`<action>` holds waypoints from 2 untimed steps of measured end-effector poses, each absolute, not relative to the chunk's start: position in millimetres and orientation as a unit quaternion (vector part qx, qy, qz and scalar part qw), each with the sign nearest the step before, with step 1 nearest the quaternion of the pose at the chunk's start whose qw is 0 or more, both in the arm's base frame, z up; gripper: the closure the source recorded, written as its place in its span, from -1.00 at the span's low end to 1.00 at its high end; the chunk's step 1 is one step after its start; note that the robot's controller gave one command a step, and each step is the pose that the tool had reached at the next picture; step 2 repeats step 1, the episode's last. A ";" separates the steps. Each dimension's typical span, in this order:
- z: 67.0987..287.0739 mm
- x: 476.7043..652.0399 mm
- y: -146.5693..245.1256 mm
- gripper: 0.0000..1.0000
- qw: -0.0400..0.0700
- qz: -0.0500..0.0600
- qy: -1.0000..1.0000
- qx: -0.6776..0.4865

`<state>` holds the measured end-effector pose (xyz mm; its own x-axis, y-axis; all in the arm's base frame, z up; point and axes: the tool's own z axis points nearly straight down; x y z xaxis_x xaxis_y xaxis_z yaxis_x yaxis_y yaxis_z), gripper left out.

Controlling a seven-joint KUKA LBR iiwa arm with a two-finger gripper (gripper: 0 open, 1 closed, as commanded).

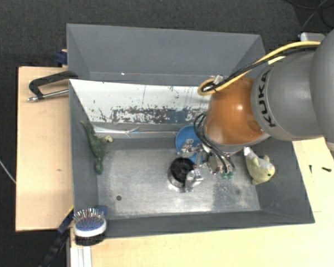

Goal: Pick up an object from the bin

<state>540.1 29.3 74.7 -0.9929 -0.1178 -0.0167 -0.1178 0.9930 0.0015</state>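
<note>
Grey arm (300,93) (orange cover (234,118), yellow cable (278,52))

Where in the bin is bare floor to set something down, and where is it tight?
Bare floor runs between the green toy lizard at the left wall and the black round thing by the gripper. Crowded at right: blue disc, gripper, pale yellow toy.

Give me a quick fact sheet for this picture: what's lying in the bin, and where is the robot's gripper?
container: grey metal bin
gripper: low near the middle of the floor
nearest thing: black round object, right by the gripper; whether it is held cannot be told
behind it: blue round object, partly hidden by the arm
left side: green toy lizard along the wall
right side: pale yellow object
</note>
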 end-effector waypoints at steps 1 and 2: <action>236.4 557.3 -2.9 1.00 0.008 -0.001 0.987 -0.158; 236.4 557.3 -2.9 1.00 0.008 -0.001 0.987 -0.158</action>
